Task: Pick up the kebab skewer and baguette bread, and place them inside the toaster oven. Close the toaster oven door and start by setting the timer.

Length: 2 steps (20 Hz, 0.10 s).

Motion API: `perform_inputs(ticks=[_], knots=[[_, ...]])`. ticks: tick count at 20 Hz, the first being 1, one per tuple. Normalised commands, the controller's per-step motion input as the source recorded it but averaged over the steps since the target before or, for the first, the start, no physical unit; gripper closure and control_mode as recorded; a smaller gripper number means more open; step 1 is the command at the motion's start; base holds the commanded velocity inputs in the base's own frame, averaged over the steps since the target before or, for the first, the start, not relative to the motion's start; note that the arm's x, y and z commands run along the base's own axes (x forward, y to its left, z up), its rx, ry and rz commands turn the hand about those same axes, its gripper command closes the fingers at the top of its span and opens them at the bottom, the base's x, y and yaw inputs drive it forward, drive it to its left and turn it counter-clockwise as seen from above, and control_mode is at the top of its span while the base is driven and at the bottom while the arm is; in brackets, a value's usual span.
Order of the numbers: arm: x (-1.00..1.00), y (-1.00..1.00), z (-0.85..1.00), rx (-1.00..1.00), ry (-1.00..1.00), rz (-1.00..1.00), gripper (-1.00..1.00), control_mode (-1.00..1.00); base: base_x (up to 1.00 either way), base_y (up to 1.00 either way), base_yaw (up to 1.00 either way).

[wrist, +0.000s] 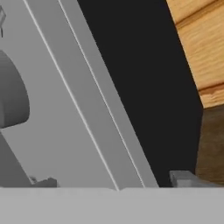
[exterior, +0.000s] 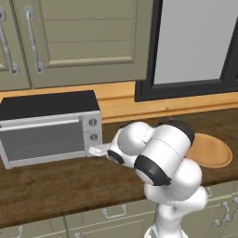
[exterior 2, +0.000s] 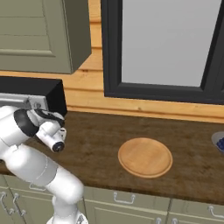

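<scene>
Hand view puts your gripper hard against the knob panel of the toaster oven, finger spread impossible to tell, while the base views show the door shut and a bare wooden plate well right.

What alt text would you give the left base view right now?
The white arm reaches left with its gripper at the lower right corner of the toaster oven, just below its knobs. The toaster oven door is closed. A round wooden plate sits bare on the dark counter.

Matt silver toaster oven on dark wood-grain counter.
</scene>
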Motion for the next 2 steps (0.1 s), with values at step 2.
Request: perform_inputs(ticks=[2], knots=[[-0.16, 1.0, -0.02, -0.45, -0.09, -0.24, 1.0, -1.0, 0.0, 0.0, 0.0]])
